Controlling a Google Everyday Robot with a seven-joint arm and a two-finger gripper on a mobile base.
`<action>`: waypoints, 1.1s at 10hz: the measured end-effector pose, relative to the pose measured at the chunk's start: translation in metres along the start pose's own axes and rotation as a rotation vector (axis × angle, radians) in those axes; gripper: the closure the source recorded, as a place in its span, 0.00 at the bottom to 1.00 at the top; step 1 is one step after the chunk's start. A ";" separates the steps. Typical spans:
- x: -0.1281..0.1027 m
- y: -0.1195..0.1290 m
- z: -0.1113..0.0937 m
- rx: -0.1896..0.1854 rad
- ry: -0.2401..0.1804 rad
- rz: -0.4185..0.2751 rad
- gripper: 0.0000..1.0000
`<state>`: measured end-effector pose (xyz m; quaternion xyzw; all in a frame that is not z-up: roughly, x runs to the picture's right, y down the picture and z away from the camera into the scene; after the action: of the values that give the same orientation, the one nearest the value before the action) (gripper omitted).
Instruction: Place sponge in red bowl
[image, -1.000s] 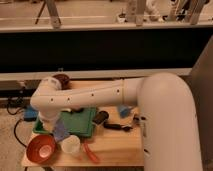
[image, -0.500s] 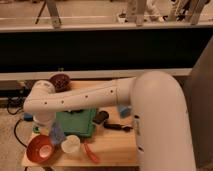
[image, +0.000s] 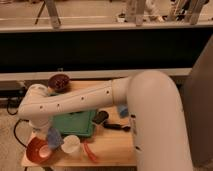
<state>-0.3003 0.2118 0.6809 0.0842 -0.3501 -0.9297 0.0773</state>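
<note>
The sponge (image: 54, 138) is a pale-blue block at the end of my arm, just right of and slightly above the red bowl (image: 35, 151). The bowl is orange-red with a paler centre and sits at the table's front left corner. My gripper (image: 50, 134) hangs below the white wrist at the left and is shut on the sponge. The arm hides most of the gripper. The white cup (image: 71, 144) stands right beside the sponge.
A green tray (image: 76, 123) lies behind the cup. A dark maroon bowl (image: 60, 82) sits at the back left. Two black objects (image: 100, 117) (image: 118, 126), a blue thing (image: 122, 110) and an orange-red utensil (image: 90, 151) lie on the wooden table (image: 110, 147).
The arm has moved slightly left. The sponge has moved with it and is still beside the red bowl's rim.
</note>
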 end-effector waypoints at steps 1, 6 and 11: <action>0.004 -0.003 0.001 0.001 0.001 -0.008 0.91; 0.011 -0.012 0.008 0.006 0.000 -0.028 0.91; 0.014 -0.016 0.014 0.006 0.005 -0.040 0.69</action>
<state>-0.3182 0.2296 0.6789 0.0937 -0.3507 -0.9299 0.0591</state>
